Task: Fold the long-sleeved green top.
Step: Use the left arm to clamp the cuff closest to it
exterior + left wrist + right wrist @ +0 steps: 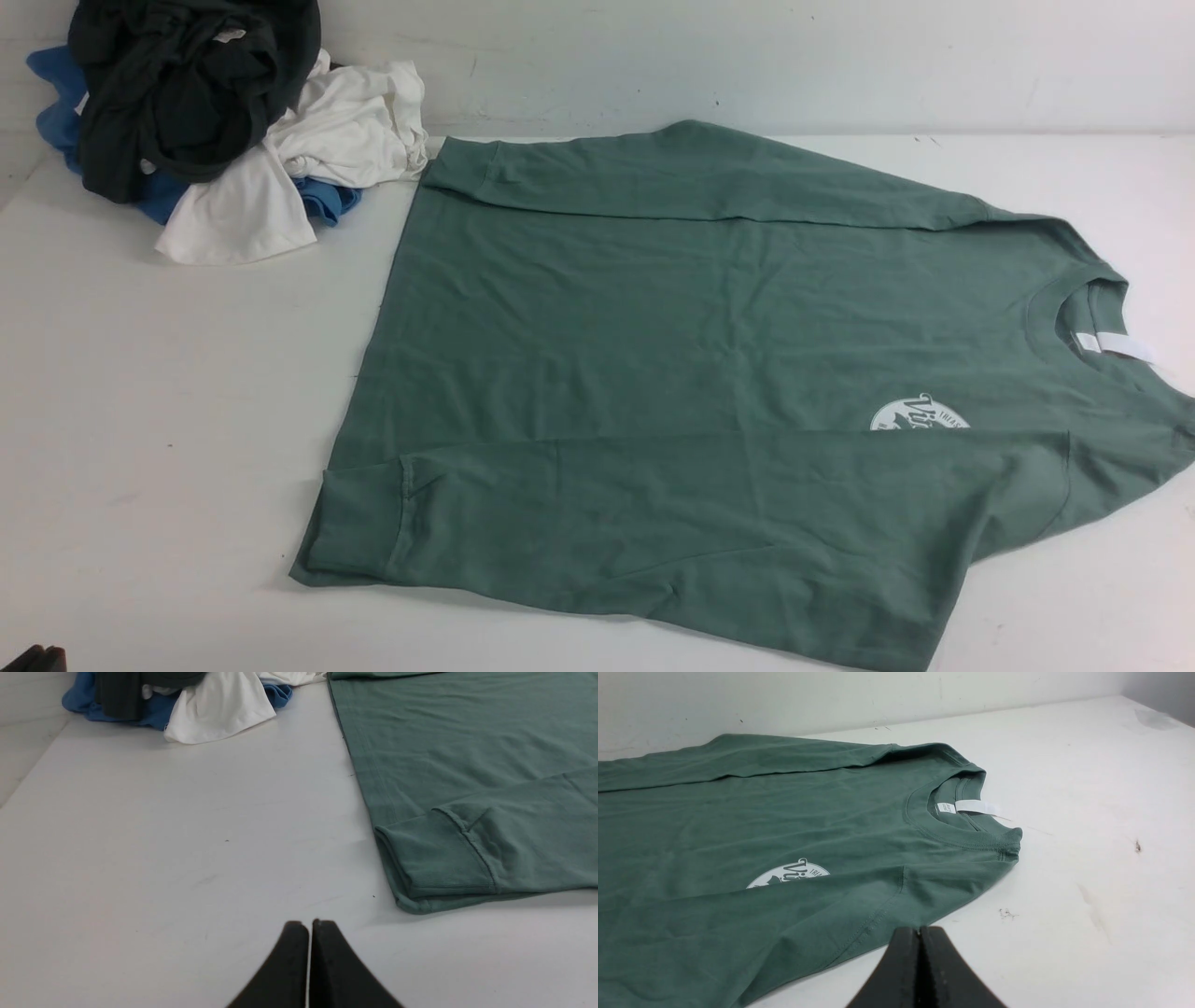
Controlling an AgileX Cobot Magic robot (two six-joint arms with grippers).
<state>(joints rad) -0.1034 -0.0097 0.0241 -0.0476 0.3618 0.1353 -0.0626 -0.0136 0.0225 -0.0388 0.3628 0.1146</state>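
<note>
We see the green long-sleeved top (pixel 709 373) lying flat on the white table (pixel 168 448), neck to the right, with both sleeves folded in over its body. Our left gripper (pixel 310 925) and right gripper (pixel 920 931) are both pressed together, holding nothing. A pile of clothes (pixel 215 121) sits at the far left corner.
</note>
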